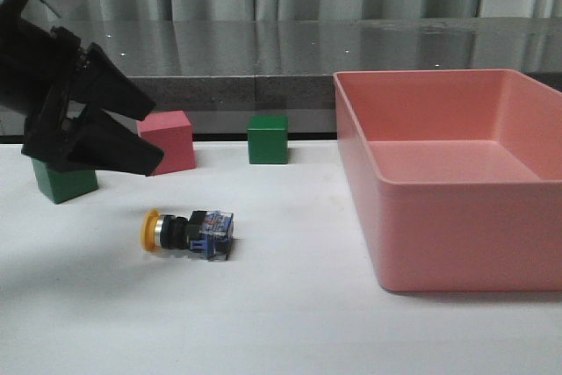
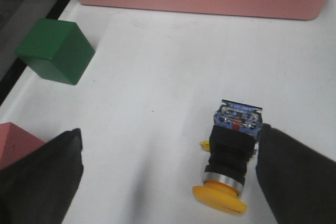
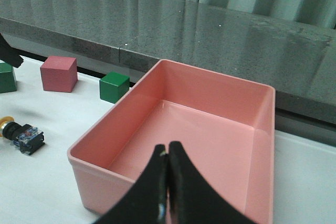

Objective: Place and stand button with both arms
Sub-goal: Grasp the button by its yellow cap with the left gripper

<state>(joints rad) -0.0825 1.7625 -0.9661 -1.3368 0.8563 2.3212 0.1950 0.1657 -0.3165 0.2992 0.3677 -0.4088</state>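
The button (image 1: 189, 232) lies on its side on the white table, yellow cap to the left, bluish contact block to the right. It shows in the left wrist view (image 2: 231, 158) and small in the right wrist view (image 3: 22, 135). My left gripper (image 1: 156, 138) is open and empty, above and behind-left of the button. In its wrist view the gripper (image 2: 170, 177) has the button close by one finger (image 2: 294, 177), not gripped. My right gripper (image 3: 168, 153) is shut and empty in front of the pink bin (image 3: 252, 145); it is out of the front view.
A large pink bin (image 1: 413, 243) fills the right side of the table. A pink cube (image 1: 169, 141) and a green cube (image 1: 267, 139) stand at the back. Another green cube (image 1: 63, 180) sits under my left arm. A grey ledge and curtain lie behind.
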